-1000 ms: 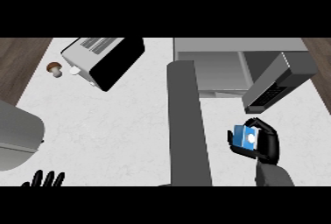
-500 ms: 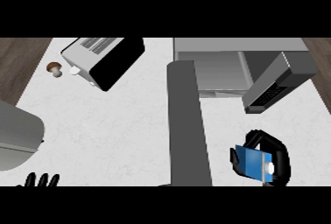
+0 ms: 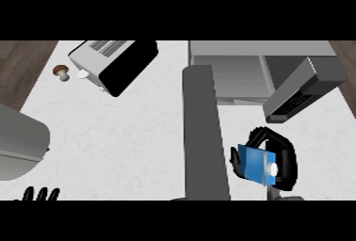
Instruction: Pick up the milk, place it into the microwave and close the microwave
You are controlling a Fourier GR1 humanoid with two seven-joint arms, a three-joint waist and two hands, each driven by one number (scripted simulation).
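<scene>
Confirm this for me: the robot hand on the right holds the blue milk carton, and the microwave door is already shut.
Not quite. The right robot hand does hold the blue milk carton, but the head view shows the microwave with its door swung open, not shut. The carton is not yet inside.

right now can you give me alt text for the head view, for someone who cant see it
The robot's right hand is curled round a blue milk carton above a white counter, near the open microwave and its swung-out door. A toaster and a mushroom sit upper left; the left hand rests open at the lower edge.
</scene>
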